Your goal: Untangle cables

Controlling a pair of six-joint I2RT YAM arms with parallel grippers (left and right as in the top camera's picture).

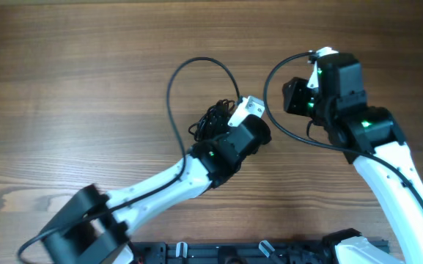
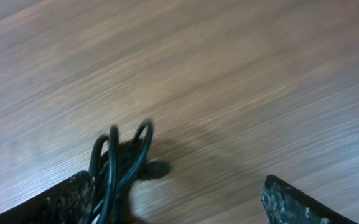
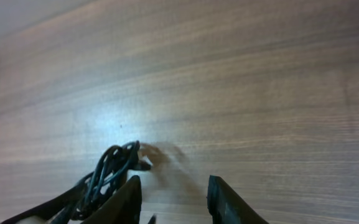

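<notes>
Cables: thin black cables point(image 1: 210, 121), bunched into one small knot of overlapping loops.
Cables, place: on the brown wood-grain table point(image 1: 86, 73), near its middle. They lie right at the tip of the left arm and to the left of the right arm's head.
Cables, shape: round cord bent into tight arches. Several stand up off the tabletop side by side. A short dark stub pokes out of one side of the bundle, too blurred to say whether it is a plug.
Cables, surface: smooth and faintly glossy, with a dull sheen along the curves.
Table: flat and matte, with fine streaked grain in light and darker brown.
Arm wiring: thicker black cable loops point(image 1: 196, 62) arch from each arm over the table, apart from the knot.
Left gripper point(image 2: 178, 183): spread wide. Its dark fingers point(image 2: 61, 202) have scuffed, speckled faces. The cable arches only line up in view with the inner edge of the finger on the picture's left. The other finger is well apart from them, and nothing is pinched.
Right gripper point(image 3: 173, 182): partly open, with a narrow gap and bare wood showing through it. The knot sits just beside the outer side of the finger at the picture's left. Whether it touches that finger cannot be told, and nothing is gripped.
</notes>
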